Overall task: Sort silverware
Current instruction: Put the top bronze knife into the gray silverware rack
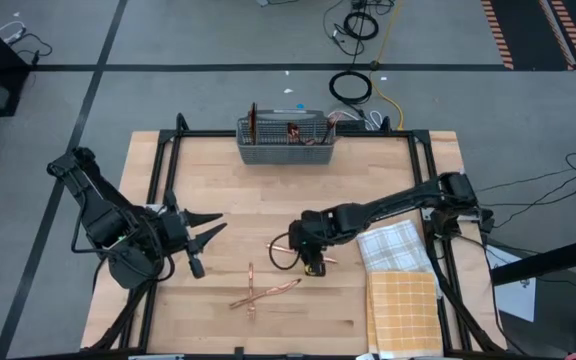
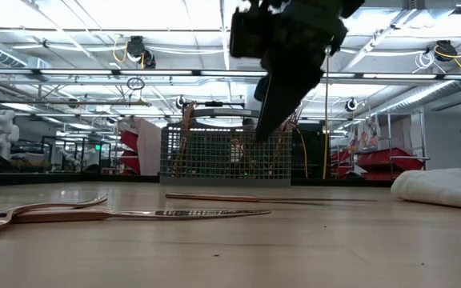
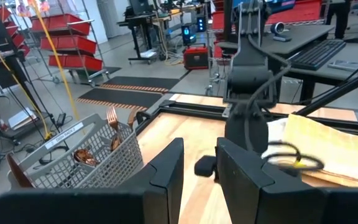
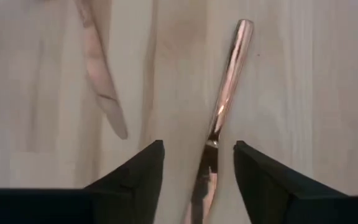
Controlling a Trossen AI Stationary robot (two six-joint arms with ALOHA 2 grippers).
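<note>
Copper silverware lies flat on the wooden table: two crossed pieces (image 1: 258, 290) near the front edge and one piece (image 1: 282, 248) at the middle. More pieces stand upright in the grey mesh caddy (image 1: 286, 142) at the far edge. My right gripper (image 1: 314, 264) hangs open over the middle piece, pointing steeply down. In the right wrist view its fingers stand on either side of a slim copper piece (image 4: 224, 99) without touching it, and a second piece (image 4: 98, 74) lies beside it. My left gripper (image 1: 204, 232) waits open above the table's left side.
A white checked cloth (image 1: 392, 246) and a yellow checked cloth (image 1: 404, 312) lie at the table's right front, next to the right arm. A black frame (image 1: 158, 170) runs round the table's edge. Bare wood lies between the caddy and the grippers.
</note>
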